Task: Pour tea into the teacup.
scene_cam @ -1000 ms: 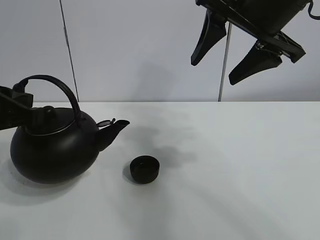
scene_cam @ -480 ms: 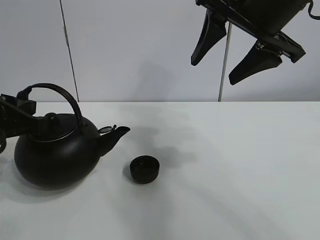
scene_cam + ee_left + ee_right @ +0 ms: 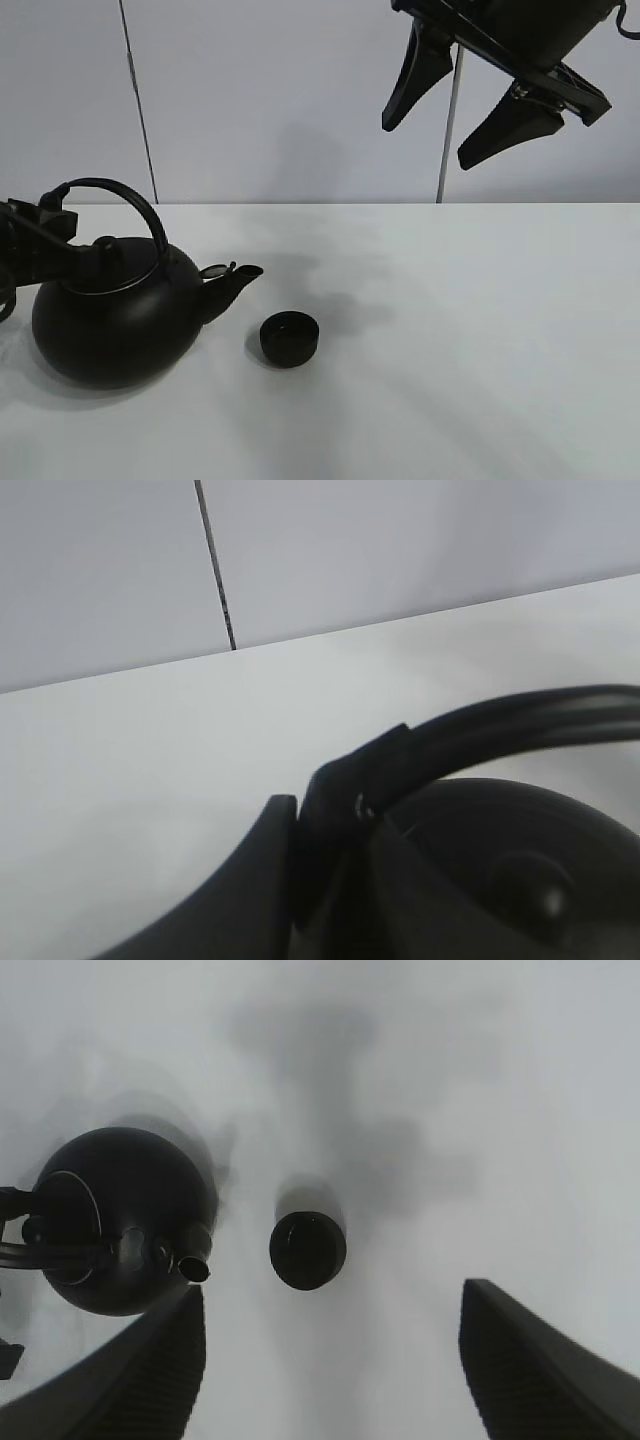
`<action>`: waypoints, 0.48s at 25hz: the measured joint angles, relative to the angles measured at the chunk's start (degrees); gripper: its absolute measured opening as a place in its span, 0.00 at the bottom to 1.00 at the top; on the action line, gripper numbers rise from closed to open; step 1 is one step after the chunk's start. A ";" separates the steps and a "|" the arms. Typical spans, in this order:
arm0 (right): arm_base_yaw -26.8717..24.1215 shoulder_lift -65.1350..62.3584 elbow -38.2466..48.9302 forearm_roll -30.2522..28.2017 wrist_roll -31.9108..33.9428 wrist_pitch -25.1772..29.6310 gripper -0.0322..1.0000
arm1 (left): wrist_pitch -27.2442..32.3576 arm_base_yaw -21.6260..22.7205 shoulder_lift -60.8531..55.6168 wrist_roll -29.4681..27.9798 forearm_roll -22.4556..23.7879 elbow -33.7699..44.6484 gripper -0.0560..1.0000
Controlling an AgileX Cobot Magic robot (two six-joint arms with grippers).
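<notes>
L gripper (image 3: pixel 45 228) comes in from the left edge of the ext view, clamped on the kettle handle (image 3: pixel 115 192) near its rear end. Wrist cam shows a finger (image 3: pixel 245 880) pressed right against the handle (image 3: pixel 480 730), so it's closed on it w/ a firm hold. Kettle (image 3: pixel 115 325) is big, black, round-bellied, sitting low over the white table (image 3: pixel 450 350); can't tell if the base is touching or just off. Body is about level, spout (image 3: pixel 235 280) pointing right toward the teacup. Lid knob (image 3: pixel 525 885) is blurry in the wrist view.

Teacup (image 3: pixel 290 338) is a small, low black cup, upright on the table just right of the spout tip, near but not touching. It sits lower than the spout, not under it. Inside is too dark to tell contents.

R gripper (image 3: pixel 470 110) is high up at top right of the ext view, well apart from both, fingers spread wide, holding nothing. R wrist cam looks straight down: teacup (image 3: pixel 308 1250) beside the kettle (image 3: pixel 120 1220), spout opening (image 3: pixel 194 1268) facing the cup, both finger tips (image 3: pixel 140 1375) at the frame's lower corners w/ a wide gap.
</notes>
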 joint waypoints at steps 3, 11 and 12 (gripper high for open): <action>0.00 0.00 0.00 0.00 0.00 -0.05 0.51 | -0.10 0.00 0.00 -0.05 0.72 1.05 0.16; 0.00 0.00 0.00 0.00 0.00 -0.10 0.51 | -3.73 0.00 -0.18 -1.43 1.35 5.98 0.16; 0.00 0.00 0.00 0.01 0.00 -0.10 0.51 | -4.43 0.00 -0.25 -1.99 1.56 6.68 0.16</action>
